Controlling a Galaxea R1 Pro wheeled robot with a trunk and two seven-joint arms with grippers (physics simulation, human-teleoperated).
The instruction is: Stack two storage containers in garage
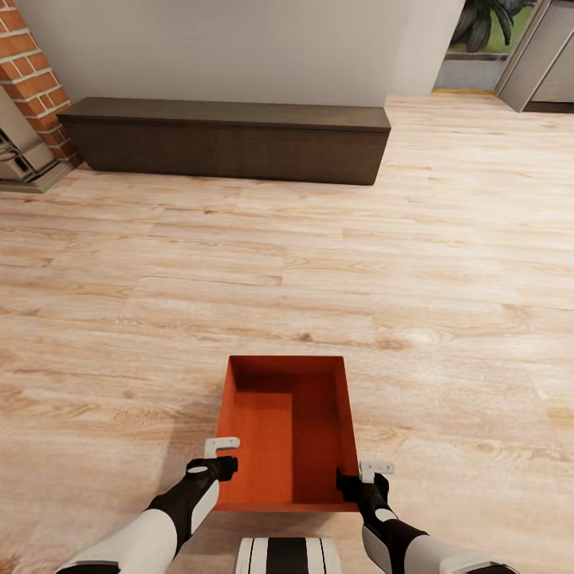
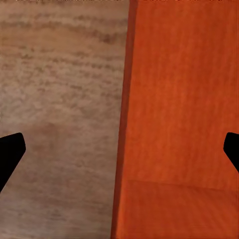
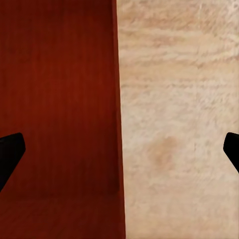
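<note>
One orange-red storage container [image 1: 287, 430] rests open side up on the light wood-plank floor of the living room, just ahead of my base. My left gripper [image 1: 223, 456] hovers at its near left corner, open, with the left wall running between its spread fingers. In the left wrist view that gripper [image 2: 119, 149] straddles the container [image 2: 184, 99] wall, with floor on one side and the box interior on the other. My right gripper [image 1: 368, 477] is open at the near right corner. The right wrist view shows this gripper [image 3: 119, 149] straddling the container [image 3: 59, 99] wall the same way.
A long low dark bench [image 1: 227, 137] stands against the white wall ahead. A red brick fireplace [image 1: 28, 88] is at the far left. A doorway [image 1: 486, 48] opens at the far right. Wood floor [image 1: 319, 255] stretches between me and the bench.
</note>
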